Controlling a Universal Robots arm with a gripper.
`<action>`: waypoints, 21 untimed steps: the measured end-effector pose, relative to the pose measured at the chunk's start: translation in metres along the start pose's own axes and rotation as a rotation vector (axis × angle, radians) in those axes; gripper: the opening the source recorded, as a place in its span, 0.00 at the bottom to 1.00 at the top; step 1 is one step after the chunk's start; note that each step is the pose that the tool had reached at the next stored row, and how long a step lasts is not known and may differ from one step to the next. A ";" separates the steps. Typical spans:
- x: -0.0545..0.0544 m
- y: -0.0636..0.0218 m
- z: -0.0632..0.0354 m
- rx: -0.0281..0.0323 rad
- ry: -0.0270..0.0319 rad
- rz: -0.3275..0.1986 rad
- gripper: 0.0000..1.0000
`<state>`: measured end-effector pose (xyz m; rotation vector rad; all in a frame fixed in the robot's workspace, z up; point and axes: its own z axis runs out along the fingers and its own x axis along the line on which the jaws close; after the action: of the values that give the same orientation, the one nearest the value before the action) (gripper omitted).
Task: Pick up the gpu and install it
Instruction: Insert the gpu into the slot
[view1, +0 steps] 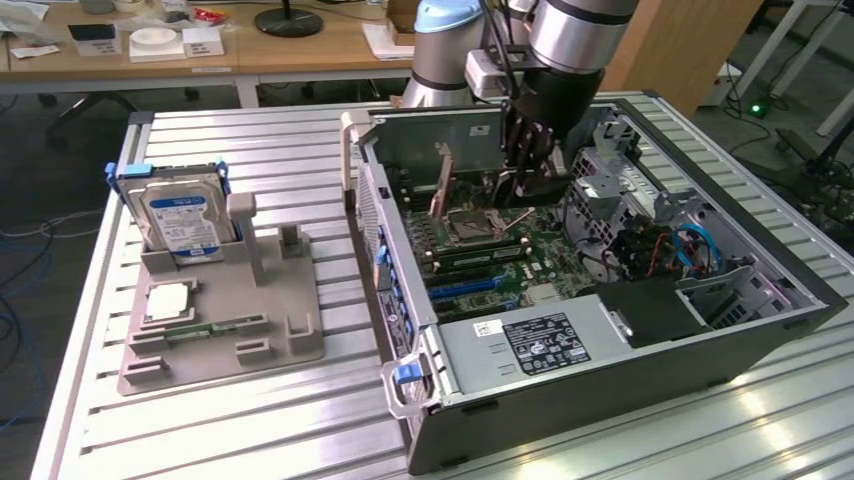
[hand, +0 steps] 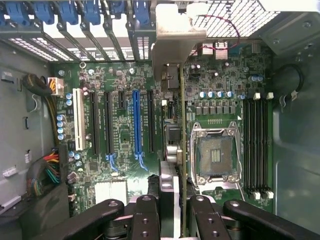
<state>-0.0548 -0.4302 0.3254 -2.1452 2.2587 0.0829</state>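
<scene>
Fingers (hand: 181, 212) pinching gpu (hand: 183, 150): thin edge-on card, pale metal bracket, above motherboard (hand: 125, 130).

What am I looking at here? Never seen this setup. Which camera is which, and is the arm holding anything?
It is a single robot arm working over an open desktop computer case that lies on its side on a slatted metal table. One picture comes from a camera off the arm looking at the whole scene; the other comes from a camera on the arm's wrist, looking down at the motherboard.

The end effector is shut on the gpu, a thin card seen edge-on with a pale metal bracket at its far end, held above the motherboard.

At the exterior view's left, a grey holder tray carries a hard drive standing upright with a blue-white label.
</scene>
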 end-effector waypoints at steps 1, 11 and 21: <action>0.000 0.0000 0.0002 0.0000 0.0000 0.000 0.28; 0.013 -0.0006 0.0014 -0.0001 0.0006 0.000 0.28; 0.014 0.0019 0.0022 -0.0001 0.0050 0.000 0.28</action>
<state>-0.0574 -0.4436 0.3225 -2.1478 2.2615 0.0777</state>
